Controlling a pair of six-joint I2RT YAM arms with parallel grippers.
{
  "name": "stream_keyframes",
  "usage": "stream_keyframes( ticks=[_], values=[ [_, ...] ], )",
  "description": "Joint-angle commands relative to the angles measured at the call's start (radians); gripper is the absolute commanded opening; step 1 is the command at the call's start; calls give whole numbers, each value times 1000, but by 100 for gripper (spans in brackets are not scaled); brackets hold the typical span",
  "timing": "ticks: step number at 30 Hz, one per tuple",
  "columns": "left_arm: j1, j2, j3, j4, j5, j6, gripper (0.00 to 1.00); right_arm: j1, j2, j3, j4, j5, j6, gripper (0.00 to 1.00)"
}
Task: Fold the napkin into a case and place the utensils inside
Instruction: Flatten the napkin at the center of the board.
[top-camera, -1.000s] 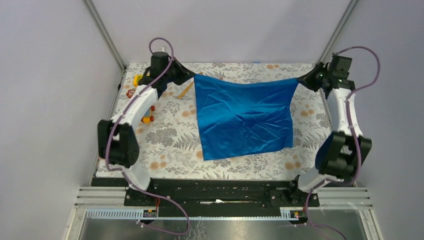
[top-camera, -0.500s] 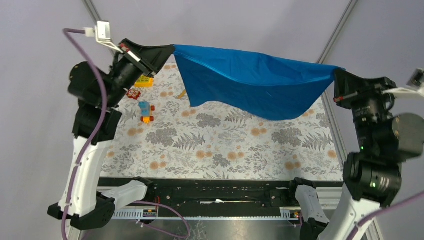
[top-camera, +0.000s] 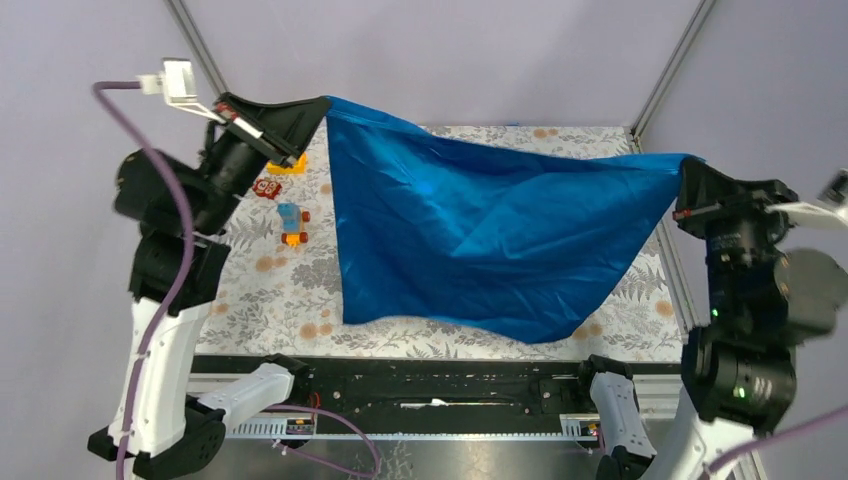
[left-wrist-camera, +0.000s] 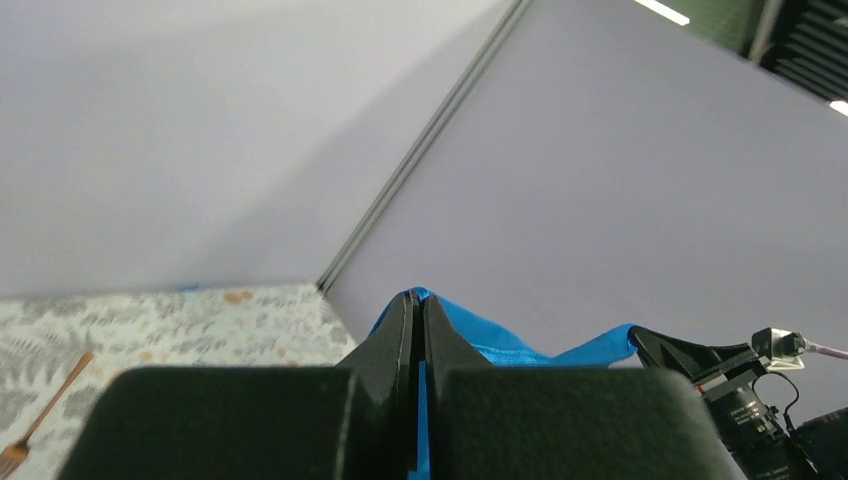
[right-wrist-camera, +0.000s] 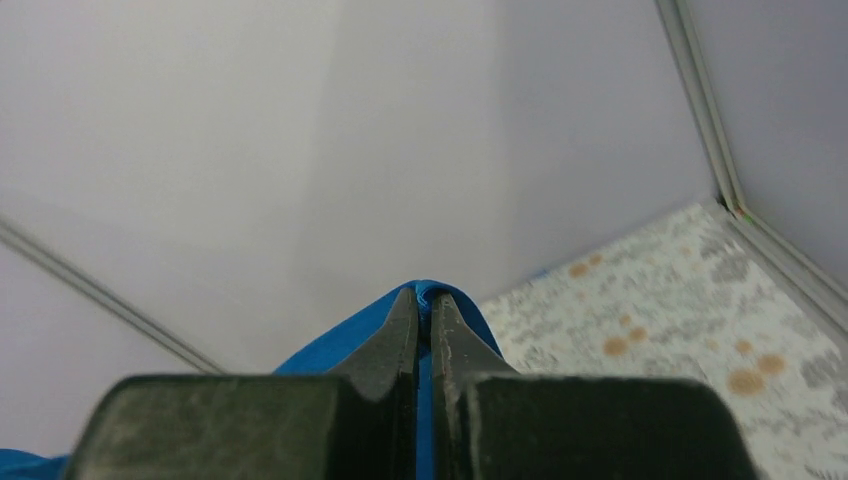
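The napkin (top-camera: 480, 240) is held aloft unfolded, 1 corner pinched by the left gripper (top-camera: 315, 108) and 1 by the right gripper (top-camera: 688, 170), so all folding is judged outstanding.

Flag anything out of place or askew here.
The bright royal-blue cloth napkin hangs skewed between the left claw and right claw, its lower edge uneven. Unrelated small plastic toys clutter the table on the left.

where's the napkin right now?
Top view: the napkin hangs above the table centre, stretched between left gripper and right gripper, each pinching a top corner.
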Motion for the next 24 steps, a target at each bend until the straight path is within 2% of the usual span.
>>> stream_keyframes(
  ticks=[1, 8, 11, 15, 18, 24],
  values=[
    [-2, 85, -123, 82, -93, 8, 0, 6, 90, -168, 66, 55, -44, 0],
    [4, 331, -248, 207, -175, 11, 0, 6, 283, -403, 297, 46, -56, 0],
    [4, 481, -258, 279, -202, 17, 0, 6, 421, -442, 396, 37, -61, 0],
    [6, 689, -183, 317, -212, 28, 0, 6, 663, -418, 520, -28, -59, 0],
    [9, 824, -120, 360, -208, 27, 0, 19, 828, -347, 547, -57, -68, 0],
    [12, 977, -67, 384, -155, 12, 0, 25, 1030, -281, 572, -87, -59, 0]
  ],
)
